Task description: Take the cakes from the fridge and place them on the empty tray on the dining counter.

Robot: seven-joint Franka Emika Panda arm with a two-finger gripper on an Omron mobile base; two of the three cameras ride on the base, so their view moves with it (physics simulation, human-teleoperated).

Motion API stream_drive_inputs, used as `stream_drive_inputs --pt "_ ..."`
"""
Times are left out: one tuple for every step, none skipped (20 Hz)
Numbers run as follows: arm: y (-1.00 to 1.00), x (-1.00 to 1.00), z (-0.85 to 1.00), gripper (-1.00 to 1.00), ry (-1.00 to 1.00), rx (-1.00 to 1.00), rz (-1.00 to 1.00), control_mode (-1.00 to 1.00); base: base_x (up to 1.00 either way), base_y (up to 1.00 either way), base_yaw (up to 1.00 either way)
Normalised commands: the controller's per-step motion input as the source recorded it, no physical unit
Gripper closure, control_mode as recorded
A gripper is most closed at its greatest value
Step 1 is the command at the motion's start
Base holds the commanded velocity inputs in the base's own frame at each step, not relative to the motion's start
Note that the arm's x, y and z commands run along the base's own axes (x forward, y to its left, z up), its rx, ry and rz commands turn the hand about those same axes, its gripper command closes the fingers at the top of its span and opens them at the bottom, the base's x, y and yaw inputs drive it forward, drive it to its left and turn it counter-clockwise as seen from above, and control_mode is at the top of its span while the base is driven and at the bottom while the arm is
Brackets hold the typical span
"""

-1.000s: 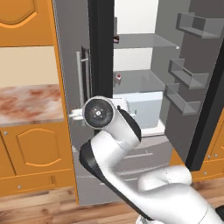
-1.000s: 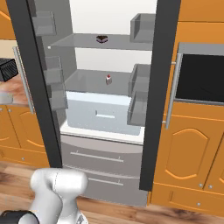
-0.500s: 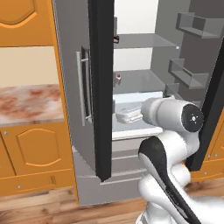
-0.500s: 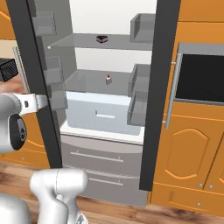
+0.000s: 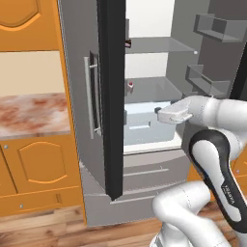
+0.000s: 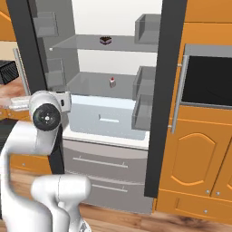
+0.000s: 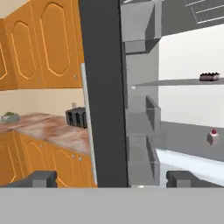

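Cakes sit inside the open fridge (image 6: 113,131): the chocolate slice (image 6: 105,40) with a pink layer on the upper glass shelf, the white slice (image 6: 112,82) with a red cherry top on the shelf below, above a white drawer (image 6: 106,118). Since a second ago the arm has swung sideways in front of the fridge, facing the left door edge. The gripper (image 7: 111,178) is spread wide and empty, well apart from both slices. Beside the fridge, a kitchen counter (image 7: 48,129) carries a dark toaster (image 7: 76,117).
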Motion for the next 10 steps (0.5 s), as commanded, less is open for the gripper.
stream_drive_inputs --pt "0.00 0.14 0.03 -1.00 -0.45 0.00 0.28 -1.00 0.00 0.00 0.00" --pt "0.00 0.21 0.02 -1.00 -0.43 0.00 0.28 -1.00 0.00 0.00 0.00" --pt "0.00 0.22 0.06 -1.00 -0.40 0.00 0.28 -1.00 0.00 0.00 0.00" --pt "0.00 0.19 0.04 -1.00 -0.29 0.00 0.25 -1.00 0.00 0.00 0.00" --pt "0.00 0.25 0.06 -1.00 -0.20 0.00 0.21 -1.00 0.00 0.00 0.00" --pt "0.00 0.34 0.11 -1.00 -0.10 0.00 0.17 -1.00 0.00 0.00 0.00" --pt "0.00 0.37 0.06 -1.00 -0.04 0.00 0.11 -1.00 0.00 0.00 0.00" --pt "0.00 0.42 0.05 -1.00 0.00 0.02 0.07 -1.00 0.00 0.00 0.00" --pt "0.00 0.46 0.02 -1.00 0.00 0.03 0.00 -1.00 0.00 0.00 0.00" --pt "0.00 0.51 0.03 -1.00 0.00 0.05 0.00 -1.00 0.00 0.00 0.00"
